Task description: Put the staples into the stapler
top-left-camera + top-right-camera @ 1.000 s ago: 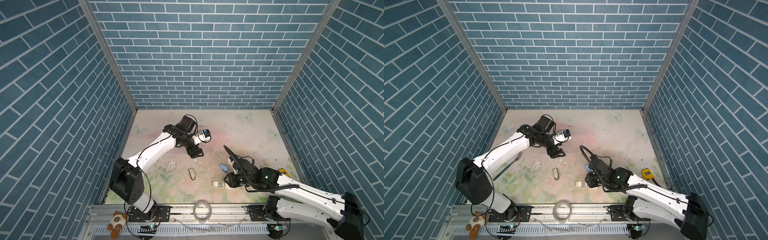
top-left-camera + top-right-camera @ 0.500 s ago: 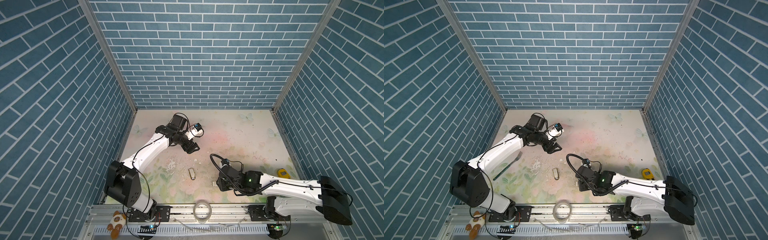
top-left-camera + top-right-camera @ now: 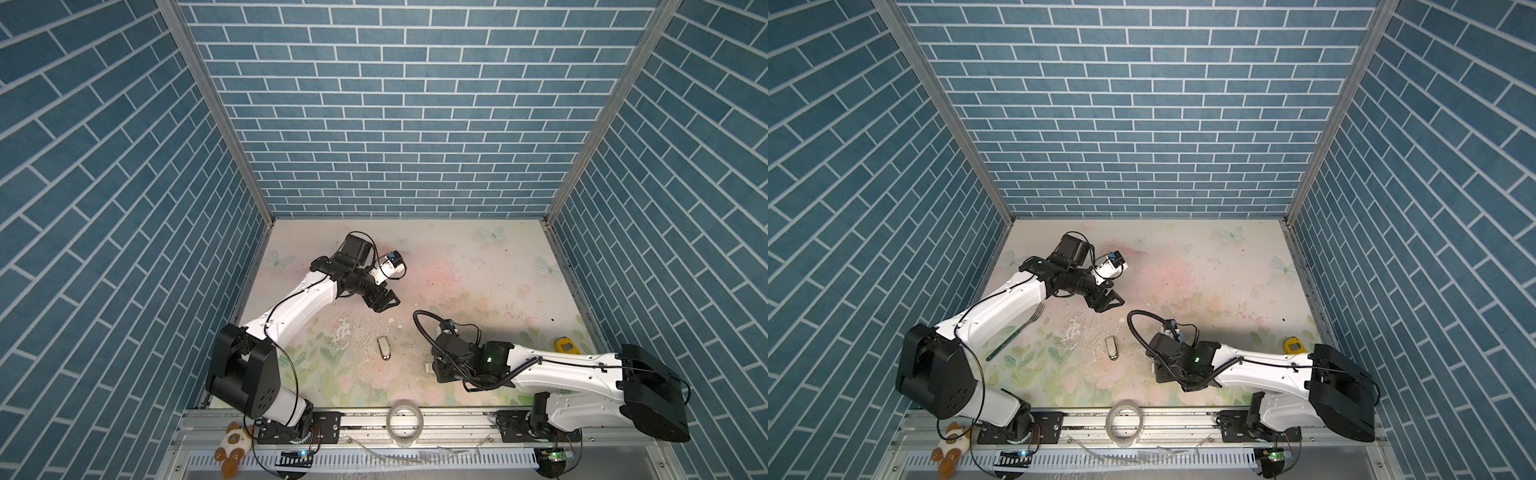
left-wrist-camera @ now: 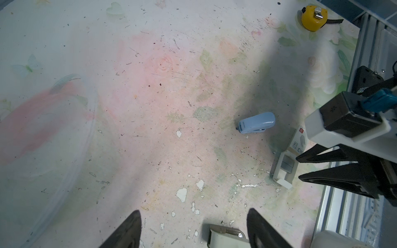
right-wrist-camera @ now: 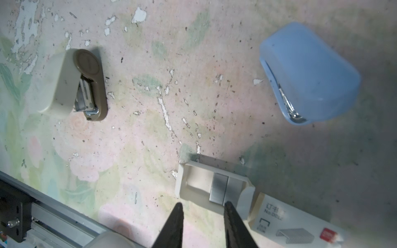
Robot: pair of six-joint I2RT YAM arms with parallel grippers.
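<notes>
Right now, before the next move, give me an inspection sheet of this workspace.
Surface: floral mat, scuffed and flaked.
Job's things: staple tray slid out of its box, strips showing; blue stapler and beige stapler lying apart.
Clutter: yellow tape measure, fork; tape roll and plush toy by the front rail.
Grippers: left gripper open, above the mat; right gripper narrowly open, tips at the tray.
Cables: black loop at the right wrist, free.
Surroundings: blue brick walls.

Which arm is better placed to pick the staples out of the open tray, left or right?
Right. The right gripper hangs at the edge of the tray, jaws apart and close to the staples. The left gripper is open too, but it sits well away from the tray.
</notes>
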